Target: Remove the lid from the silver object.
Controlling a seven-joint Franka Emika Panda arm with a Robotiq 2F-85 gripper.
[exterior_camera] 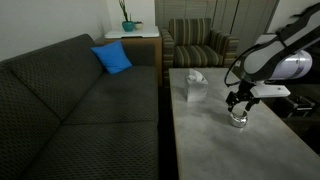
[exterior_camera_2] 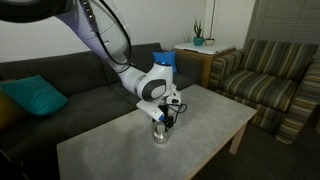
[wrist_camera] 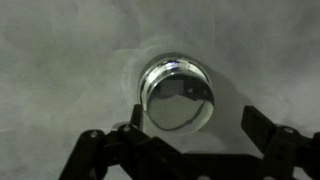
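1. One small, squat, shiny silver metal pot [exterior_camera: 238,120] stands on the pale, mottled rectangular counter [exterior_camera: 230,155] in an exterior view, well apart from the pale boxy tissue holder [exterior_camera: 194,87]. The black two-fingered hand [exterior_camera: 238,103] hangs straight over the pot on the white arm, probably lined up for a drop onto the top. Whether it touches the metal cannot be told at this size. A dark woven-fabric sofa [exterior_camera: 70,110] with a blue square cushion [exterior_camera: 112,58] runs along the counter's far side.

2. In an exterior view from the opposite side, the pot [exterior_camera_2: 160,132] sits near the middle of the counter [exterior_camera_2: 105,155], with the hand [exterior_camera_2: 164,118] pointing down directly above it. The pot reads as smooth and mirror-bright against the matt, cloudy counter top.

3. In the wrist view, the round, domed, polished silver lid [wrist_camera: 178,93] is on the pot and fills the centre, its curve reflecting the scene. The hand [wrist_camera: 195,123] is spread as wide as it goes and holds nothing. Its black fingers [wrist_camera: 262,125] stand on either side of the lid, which lies closer to one finger than the other. That straddle suits closing on the lid's rim, though slick metal may slip.
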